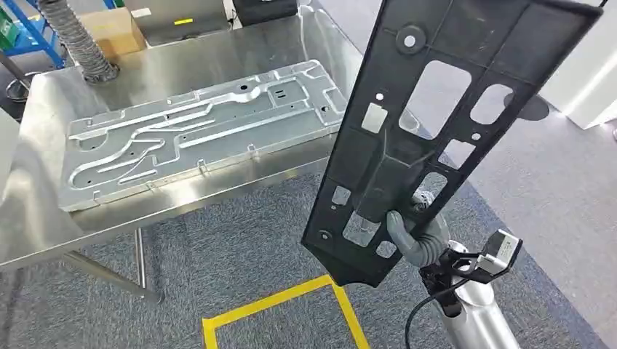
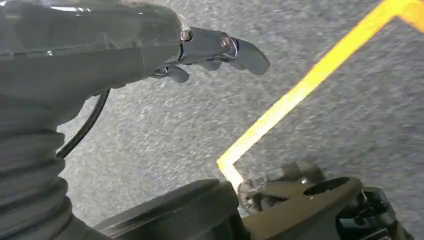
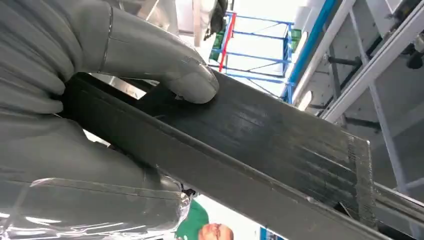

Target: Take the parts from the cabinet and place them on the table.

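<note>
**A:** Grey carpet with a yellow floor marking [image 1: 291, 302], and up ahead on the left a steel table [image 1: 44, 211] with a big stamped metal panel [image 1: 204, 131] already lying flat across it. Cardboard box and a ribbed hose in the far corner.

**B:** And the part in play?

**A:** A long black plastic panel [image 1: 429, 116], full of cut-outs, held up in the air on the right. The right hand [image 1: 415, 236] grips it at its lower end, thumb [image 3: 170, 70] pressed down on the ribbed face, the rest of the hand wrapped beneath the edge in the wrist view.

**B:** So the whole length stands above the grip?

**A:** Exactly. Its long axis runs steeply up and away from the hand, leaning to the right, top end out of frame. The lower tip hangs over the carpet near the yellow line, short of the table edge.

**B:** Which way to the table?

**A:** Forward and left of the hand. The silver panel's long axis runs left to right across the top, so I'd judge the black part must tip down and swing left to land flat.

**B:** Left hand helping?

**A:** No. The left hand [image 2: 210, 50] hangs over the carpet, fingers loosely apart, holding nothing. The right arm is plainly the nearer one, and it carries the load alone.
</note>
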You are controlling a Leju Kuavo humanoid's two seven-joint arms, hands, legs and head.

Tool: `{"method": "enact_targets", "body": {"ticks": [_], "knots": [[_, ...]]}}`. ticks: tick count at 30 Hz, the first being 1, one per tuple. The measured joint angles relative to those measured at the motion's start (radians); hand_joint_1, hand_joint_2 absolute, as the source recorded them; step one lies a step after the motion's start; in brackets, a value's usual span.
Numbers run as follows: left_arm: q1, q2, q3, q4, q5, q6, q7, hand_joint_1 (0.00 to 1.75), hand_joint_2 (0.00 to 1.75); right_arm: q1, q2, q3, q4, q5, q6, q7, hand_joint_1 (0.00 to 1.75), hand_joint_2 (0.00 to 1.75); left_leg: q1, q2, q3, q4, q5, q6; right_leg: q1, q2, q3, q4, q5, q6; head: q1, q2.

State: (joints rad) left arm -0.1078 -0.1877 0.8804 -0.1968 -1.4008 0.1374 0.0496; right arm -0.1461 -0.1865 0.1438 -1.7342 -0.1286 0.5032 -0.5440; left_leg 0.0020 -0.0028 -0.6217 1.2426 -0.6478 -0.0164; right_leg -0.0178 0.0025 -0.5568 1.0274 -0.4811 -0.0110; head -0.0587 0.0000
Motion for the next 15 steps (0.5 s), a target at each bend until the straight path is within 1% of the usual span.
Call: {"method": "enact_targets", "body": {"ticks": [1, 2, 3, 4, 5, 6, 7, 8, 9, 10, 12, 13, 14, 15], "knots": [[0.002, 0.000, 0.000, 0.000, 0.000, 0.000, 0.000, 0.00, 1.75, 0.000, 0.000, 0.000, 0.000, 0.000, 0.000, 0.000, 1.75, 1.75, -0.003, 0.000, 0.014, -0.076, 0.062, 0.012, 0.005, 0.002, 0.019, -0.001, -0.012, 0.000, 0.000, 0.000], [0.004, 0.000, 0.000, 0.000, -0.002, 0.000, 0.001, 0.00, 1.75, 0.000, 0.000, 0.000, 0.000, 0.000, 0.000, 0.000, 1.75, 1.75, -0.008, 0.000, 0.025, -0.151, 0.140, 0.029, 0.007, 0.002, 0.033, -0.003, -0.021, 0.000, 0.000, 0.000], [0.007, 0.002, 0.000, 0.000, -0.001, 0.000, 0.001, 0.00, 1.75, 0.000, 0.000, 0.000, 0.001, 0.000, 0.000, 0.000, 1.75, 1.75, -0.018, -0.002, 0.021, -0.210, 0.222, 0.046, 0.006, 0.003, 0.042, -0.004, -0.028, 0.001, 0.000, 0.000], [0.006, 0.001, 0.001, 0.000, 0.001, 0.000, 0.000, 0.00, 1.75, 0.002, 0.000, 0.000, 0.003, 0.001, 0.000, -0.001, 1.75, 1.75, -0.026, -0.002, 0.021, -0.203, 0.190, 0.049, 0.007, 0.008, 0.047, -0.008, -0.034, 0.010, 0.000, 0.000], [0.005, 0.001, 0.001, 0.000, 0.000, -0.001, 0.000, 0.00, 1.75, 0.002, 0.000, 0.000, 0.003, -0.001, 0.000, -0.002, 1.75, 1.75, -0.029, -0.004, 0.033, -0.218, 0.192, 0.052, 0.005, 0.008, 0.050, -0.011, -0.041, 0.018, 0.000, 0.000], [0.006, 0.001, 0.001, 0.000, -0.002, -0.001, 0.001, 0.00, 1.75, 0.006, 0.000, 0.000, 0.003, -0.001, 0.000, -0.002, 1.75, 1.75, -0.028, -0.004, 0.038, -0.238, 0.198, 0.056, 0.007, 0.007, 0.061, 0.003, -0.035, 0.022, 0.000, 0.000], [0.007, 0.001, 0.001, 0.000, -0.002, -0.001, 0.002, 0.00, 1.75, 0.006, 0.000, 0.000, 0.003, -0.003, 0.000, -0.005, 1.75, 1.75, -0.028, -0.004, 0.051, -0.244, 0.199, 0.059, 0.006, 0.007, 0.065, 0.001, -0.025, 0.030, 0.000, 0.000], [0.007, 0.000, 0.001, 0.000, -0.003, -0.001, 0.002, 0.00, 1.75, 0.005, 0.000, -0.001, 0.002, -0.003, 0.000, -0.007, 1.75, 1.75, -0.020, -0.003, 0.077, -0.257, 0.204, 0.058, 0.003, 0.007, 0.063, 0.007, -0.036, 0.033, 0.000, 0.000], [0.008, -0.001, 0.001, 0.000, -0.003, -0.002, 0.003, 0.00, 1.75, 0.003, 0.001, -0.002, 0.002, -0.003, 0.000, -0.007, 1.75, 1.75, -0.020, -0.003, 0.089, -0.265, 0.203, 0.061, 0.004, 0.004, 0.053, 0.035, -0.046, 0.033, 0.000, 0.000], [0.009, -0.001, 0.001, 0.000, -0.003, -0.002, 0.003, 0.00, 1.75, 0.001, 0.005, -0.002, 0.002, -0.004, 0.000, -0.011, 1.75, 1.75, -0.020, -0.002, 0.093, -0.266, 0.200, 0.064, 0.005, 0.004, 0.017, 0.092, -0.066, 0.036, 0.000, 0.000], [0.011, -0.002, 0.001, 0.000, -0.003, -0.003, 0.004, 0.00, 1.75, 0.004, 0.006, -0.005, 0.003, -0.005, 0.000, -0.012, 1.75, 1.75, -0.020, -0.002, 0.102, -0.266, 0.186, 0.066, 0.002, 0.003, -0.091, 0.241, -0.124, 0.046, 0.000, 0.000], [0.013, -0.003, 0.001, 0.000, -0.003, -0.003, 0.004, 0.00, 1.75, 0.007, 0.006, -0.006, 0.003, -0.005, 0.000, -0.012, 1.75, 1.75, -0.020, -0.004, 0.109, -0.266, 0.177, 0.066, 0.002, 0.003, -0.134, 0.285, -0.143, 0.049, 0.000, 0.000], [0.014, -0.004, 0.001, 0.000, -0.003, -0.003, 0.004, 0.00, 1.75, 0.007, 0.006, -0.006, 0.003, -0.005, 0.000, -0.012, 1.75, 1.75, -0.019, -0.005, 0.120, -0.266, 0.169, 0.065, 0.001, 0.003, -0.156, 0.284, -0.137, 0.053, 0.000, 0.000], [0.015, -0.005, 0.001, 0.000, -0.003, -0.003, 0.005, 0.00, 1.75, 0.006, 0.006, -0.006, 0.003, -0.005, 0.000, -0.012, 1.75, 1.75, -0.018, -0.006, 0.136, -0.266, 0.157, 0.063, 0.000, 0.003, -0.155, 0.242, -0.105, 0.056, 0.000, 0.000]]}}
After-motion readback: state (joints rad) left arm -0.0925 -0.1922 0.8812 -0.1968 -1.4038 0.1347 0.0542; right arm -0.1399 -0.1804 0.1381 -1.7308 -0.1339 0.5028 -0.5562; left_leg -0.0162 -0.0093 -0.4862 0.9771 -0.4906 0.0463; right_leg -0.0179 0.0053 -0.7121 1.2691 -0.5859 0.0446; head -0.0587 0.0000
